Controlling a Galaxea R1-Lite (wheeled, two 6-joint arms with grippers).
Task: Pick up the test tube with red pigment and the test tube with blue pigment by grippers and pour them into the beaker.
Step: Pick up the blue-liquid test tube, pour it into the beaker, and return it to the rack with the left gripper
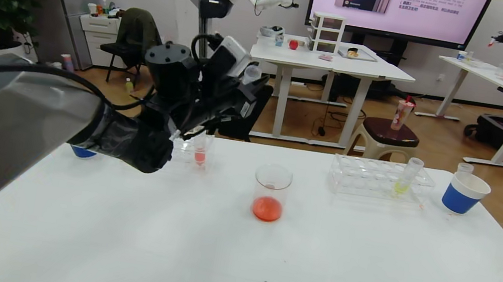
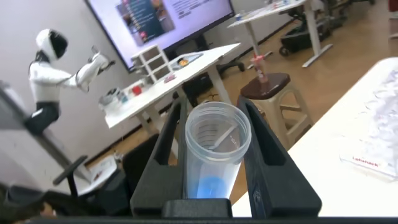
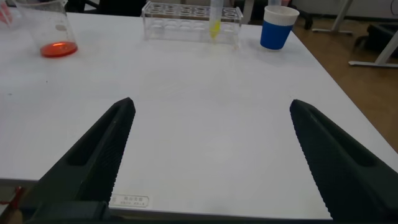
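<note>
My left gripper (image 1: 251,79) hangs raised over the table's back left, up and to the left of the beaker (image 1: 270,192). It is shut on the test tube with blue pigment (image 2: 214,162), whose open rim faces the wrist camera, with blue liquid pooled deep inside. The beaker stands mid-table with orange-red liquid in its bottom. The test tube with red pigment stands in the rack behind my left arm. My right gripper (image 3: 211,106) is open low over bare tabletop near the front, with the beaker (image 3: 53,31) far ahead of it; it does not show in the head view.
A clear rack (image 1: 188,150) behind the left arm holds a tube of pale salmon liquid (image 1: 200,154). A second rack (image 1: 379,179) at the back right holds a yellow-liquid tube (image 1: 406,178). A blue-and-white paper cup (image 1: 465,194) stands beyond it, and another cup (image 1: 82,152) peeks from under the left arm.
</note>
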